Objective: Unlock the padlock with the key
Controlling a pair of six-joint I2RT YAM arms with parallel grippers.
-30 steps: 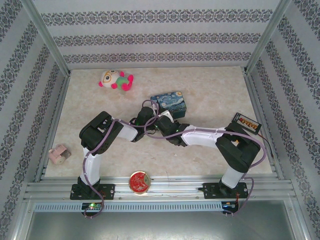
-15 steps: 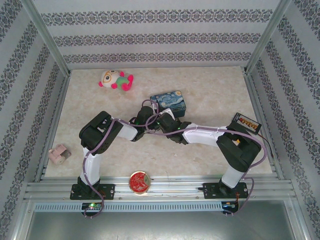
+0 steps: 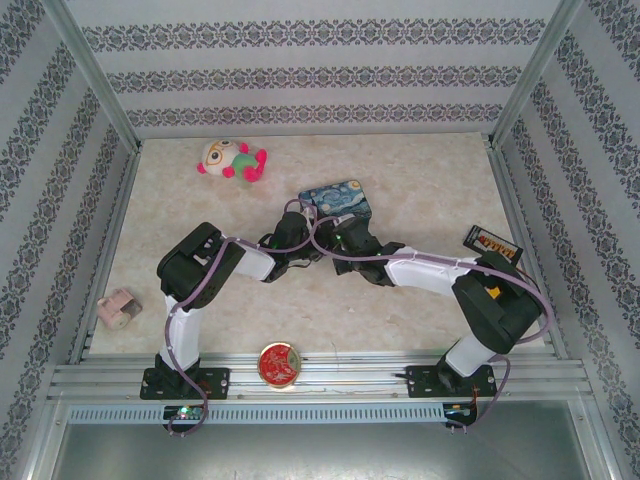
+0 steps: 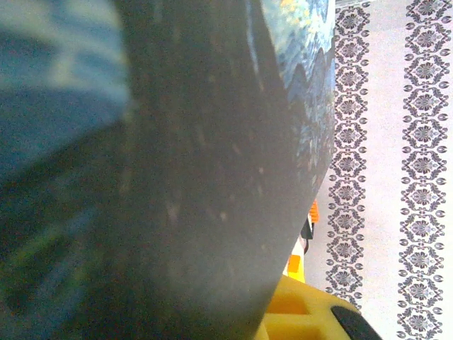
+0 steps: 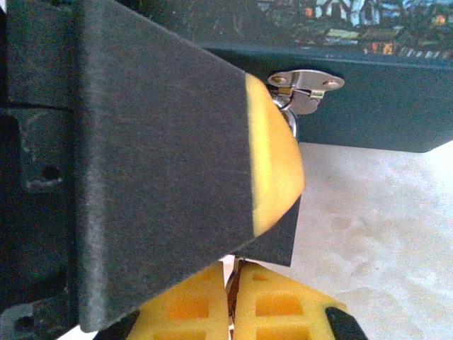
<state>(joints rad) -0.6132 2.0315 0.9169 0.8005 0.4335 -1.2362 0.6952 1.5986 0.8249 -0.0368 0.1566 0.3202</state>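
Since last second my right gripper [image 5: 231,292] has closed in on the blue Starry Night tin [image 3: 337,198], fingers together; tin shut, contents hidden; left gripper [image 3: 300,230] I can't tell.

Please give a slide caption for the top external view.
Left arm and right arm meet beside the blue tin; plush toy, pink block, red disc lie apart.

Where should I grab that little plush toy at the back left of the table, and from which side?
Take the plush toy across its round pale head, likely its bulkiest part, not the small pink limbs. Come straight down from above: it lies flat on the table with bare surface all round it, so a top approach looks unobstructed.
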